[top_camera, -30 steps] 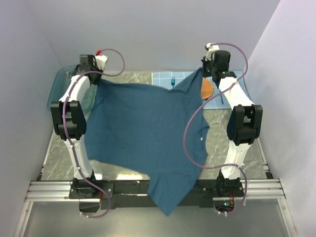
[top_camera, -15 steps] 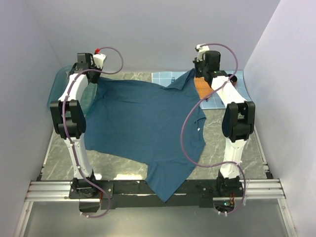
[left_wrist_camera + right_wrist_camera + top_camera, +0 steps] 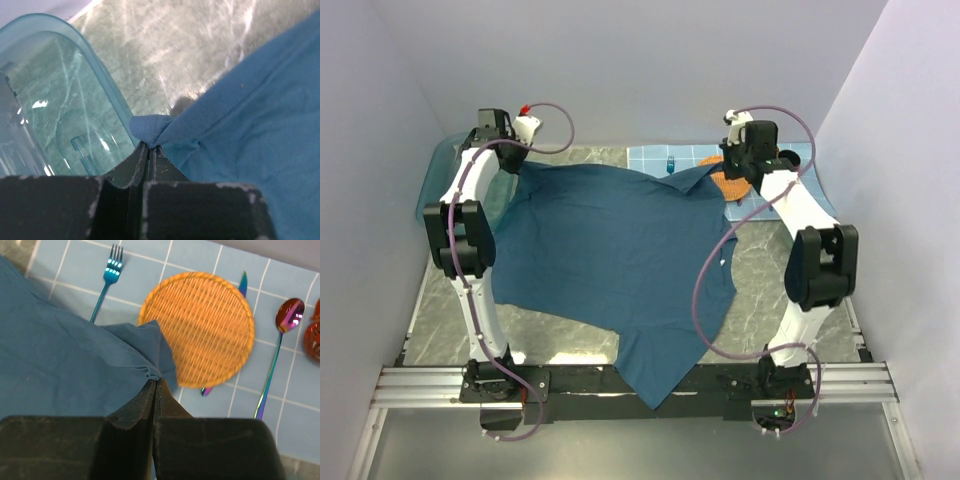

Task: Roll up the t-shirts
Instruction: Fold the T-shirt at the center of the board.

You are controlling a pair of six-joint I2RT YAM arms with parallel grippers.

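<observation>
A dark teal-blue t-shirt (image 3: 610, 250) is stretched between both arms over the marble table, its lower part draped over the near rail. My left gripper (image 3: 505, 150) is shut on one far corner of the t-shirt (image 3: 150, 129), beside the see-through tub. My right gripper (image 3: 730, 165) is shut on the other far corner (image 3: 150, 371), held above the placemat next to the orange plate (image 3: 205, 327). The cloth sags in the middle.
A see-through teal tub (image 3: 440, 175) stands at the far left, also in the left wrist view (image 3: 55, 100). On the light blue gridded placemat (image 3: 660, 157) lie the orange plate (image 3: 725, 180), a blue fork (image 3: 107, 277), a spoon (image 3: 282, 340) and a knife tip.
My right gripper has moved toward the near rail and slightly lower with its corner, uncovering more of the orange plate. The shirt's hanging lower part has drawn back a little. The left gripper has barely moved.
</observation>
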